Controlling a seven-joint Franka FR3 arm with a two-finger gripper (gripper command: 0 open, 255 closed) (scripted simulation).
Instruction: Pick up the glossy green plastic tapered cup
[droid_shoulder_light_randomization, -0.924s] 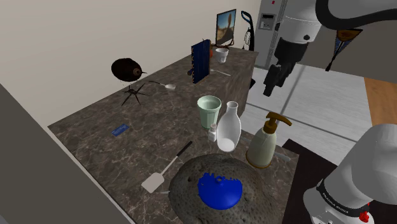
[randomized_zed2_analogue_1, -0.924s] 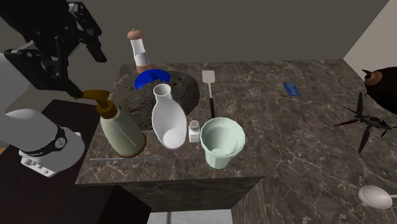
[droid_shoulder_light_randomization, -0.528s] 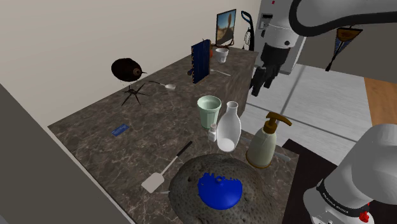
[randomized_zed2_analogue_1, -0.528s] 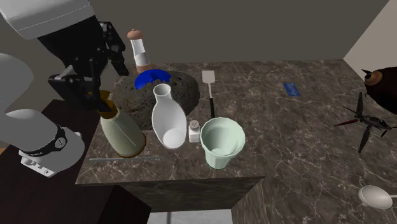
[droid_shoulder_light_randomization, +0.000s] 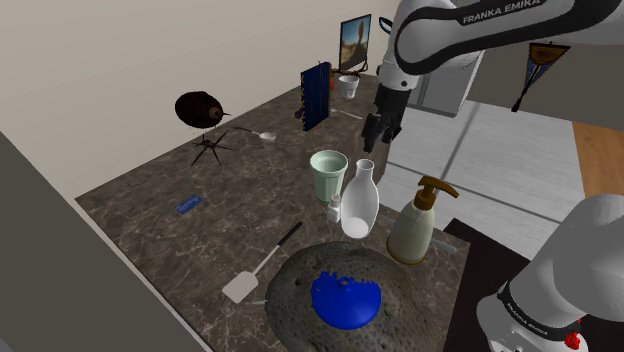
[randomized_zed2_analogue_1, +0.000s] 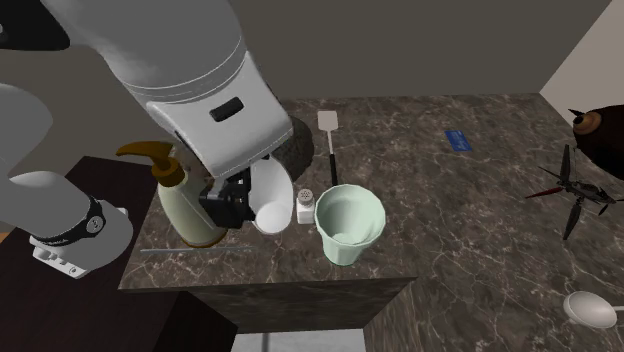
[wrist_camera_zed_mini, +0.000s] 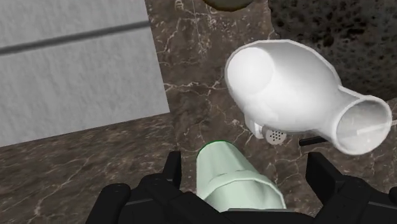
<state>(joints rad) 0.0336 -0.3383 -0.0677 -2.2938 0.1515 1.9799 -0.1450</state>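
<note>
The pale green tapered cup (droid_shoulder_light_randomization: 328, 173) stands upright near the dark marble counter's (droid_shoulder_light_randomization: 200, 190) edge, also seen in the second exterior view (randomized_zed2_analogue_1: 349, 224). My black gripper (droid_shoulder_light_randomization: 377, 131) hangs in the air above and to the shoulder view's right of it, touching nothing. In the wrist view the cup (wrist_camera_zed_mini: 232, 181) appears below, between the fingers (wrist_camera_zed_mini: 172, 170), which stand wide apart; the gripper (wrist_camera_zed_mini: 245, 164) is open and holds nothing. In the second exterior view the arm covers the space left of the cup.
A white vase (droid_shoulder_light_randomization: 360, 203) and a small shaker (randomized_zed2_analogue_1: 306, 205) stand close beside the cup, with a soap dispenser (droid_shoulder_light_randomization: 413, 225) further along. A dark stone bowl (droid_shoulder_light_randomization: 300, 280) holding a blue piece (droid_shoulder_light_randomization: 345, 298) and a spatula (droid_shoulder_light_randomization: 258, 268) lie nearer the stand.
The arm has swung toward the shoulder view's left and lowered slightly, bringing the gripper from beyond the counter's edge to near the cup. The cup and other objects have not moved.
</note>
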